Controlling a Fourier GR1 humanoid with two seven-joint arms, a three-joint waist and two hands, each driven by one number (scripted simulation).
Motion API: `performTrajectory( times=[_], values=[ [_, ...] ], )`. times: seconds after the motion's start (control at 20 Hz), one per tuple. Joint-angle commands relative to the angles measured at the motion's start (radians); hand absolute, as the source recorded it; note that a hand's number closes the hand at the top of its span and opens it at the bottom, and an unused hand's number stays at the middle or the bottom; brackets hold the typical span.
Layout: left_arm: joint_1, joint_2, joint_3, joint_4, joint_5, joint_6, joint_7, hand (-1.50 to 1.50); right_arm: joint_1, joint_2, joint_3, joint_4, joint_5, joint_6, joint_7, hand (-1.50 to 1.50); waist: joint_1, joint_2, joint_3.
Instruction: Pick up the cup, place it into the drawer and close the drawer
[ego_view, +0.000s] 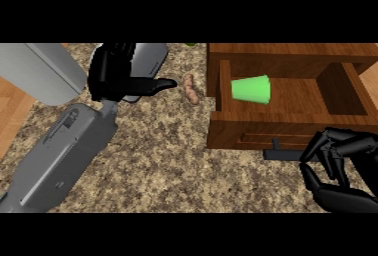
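My right hand hides part of the drawer's dark handle, and the frame's edge cuts my wrist.

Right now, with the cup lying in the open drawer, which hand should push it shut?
Probably the right hand: it sits at the drawer front, by the handle. The left hand is across the counter.

Speckled counter carries wooden drawer unit, small sausage
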Motion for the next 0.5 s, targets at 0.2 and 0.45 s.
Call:
performTrajectory(
  times=[0.2,0.45],
  values=[
    [0.267,0.127,0.051,-0.228,0.015,-0.080,0.019,-1.50,-0.006,-0.019,0.119,0.120,0.311,-0.019,-0.157,1.50,-0.007,0.007,0.000],
    [0.369,0.177,0.101,-0.275,0.034,-0.142,-0.013,-1.50,-0.048,-0.095,0.220,0.164,0.541,-0.041,-0.196,1.50,-0.002,0.007,0.000]
  ],
)
